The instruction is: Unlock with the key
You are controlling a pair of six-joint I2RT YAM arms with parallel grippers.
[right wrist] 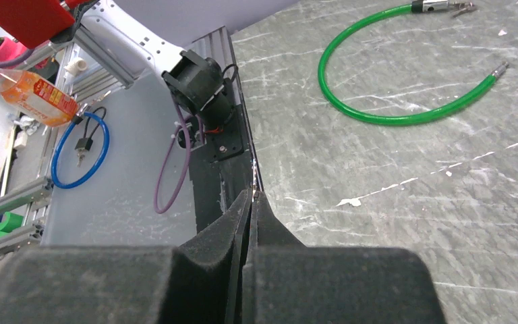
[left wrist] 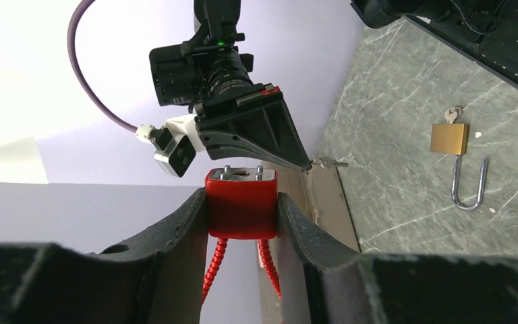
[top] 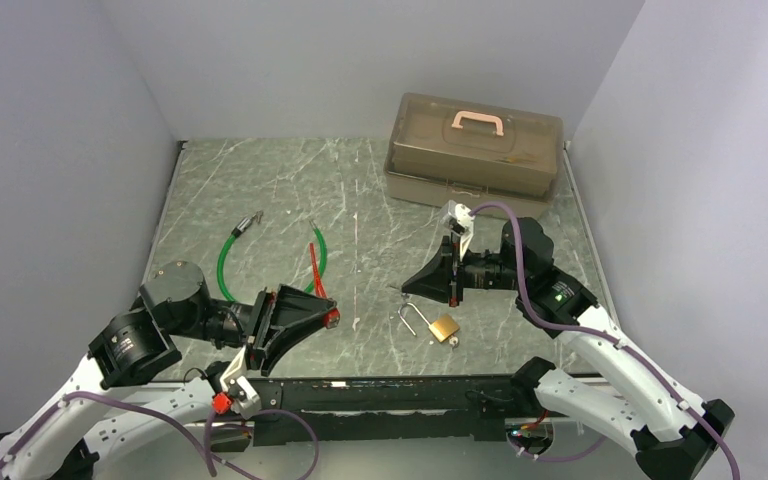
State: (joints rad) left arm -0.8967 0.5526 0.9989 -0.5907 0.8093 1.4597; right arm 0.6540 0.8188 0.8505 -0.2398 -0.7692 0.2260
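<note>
**Unlocking setup.** The left gripper is shown with its fingers clamped on the red cable-lock body, whose exposed end is turned toward the right gripper. The right fingers are pinched narrowly on a small silver key, which is held near the lock but apart from it. A brass padlock lies on the tabletop between the arms, shackle open. A green cable lies farther back on the left.

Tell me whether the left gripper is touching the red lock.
Touching. The left wrist view shows the left gripper clamping the red lock, a finger pressed flat on each side.
</note>
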